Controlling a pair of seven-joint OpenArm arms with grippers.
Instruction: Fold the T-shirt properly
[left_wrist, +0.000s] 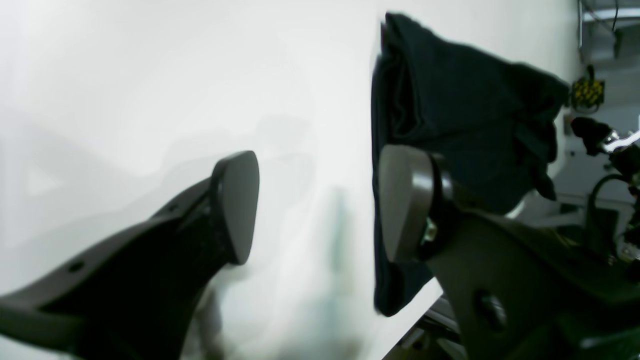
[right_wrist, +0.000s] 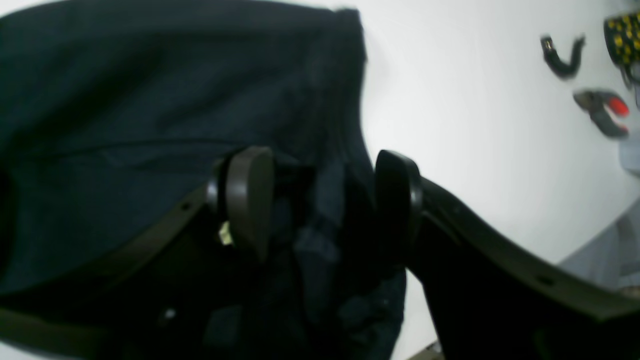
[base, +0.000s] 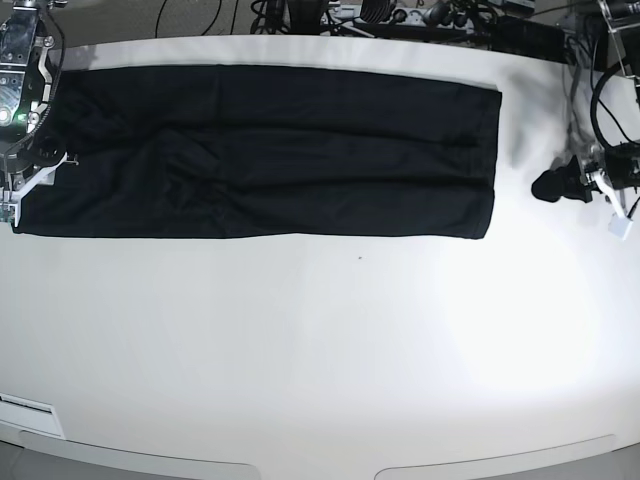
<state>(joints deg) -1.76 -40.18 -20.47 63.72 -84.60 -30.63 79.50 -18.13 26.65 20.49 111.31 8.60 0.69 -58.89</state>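
Note:
The black T-shirt (base: 270, 150) lies flat as a long folded strip across the far part of the white table (base: 320, 340). My right gripper (right_wrist: 320, 205) is at the strip's left end (base: 22, 185). Its jaws are open above the bunched black fabric (right_wrist: 100, 125) at the shirt's edge. My left gripper (left_wrist: 322, 205) is open and empty over bare table. It sits just off the strip's right end (base: 552, 185), apart from the cloth. In the left wrist view, the shirt's folded end (left_wrist: 450, 100) shows beyond the right fingertip (left_wrist: 402, 200).
Cables and gear (base: 400, 15) line the table's back edge. Small black clips (right_wrist: 560, 55), a red-and-black tool (right_wrist: 602, 112) and a yellow-and-black object (right_wrist: 622, 30) sit beyond the shirt in the right wrist view. The table's front edge (base: 320, 462) is near.

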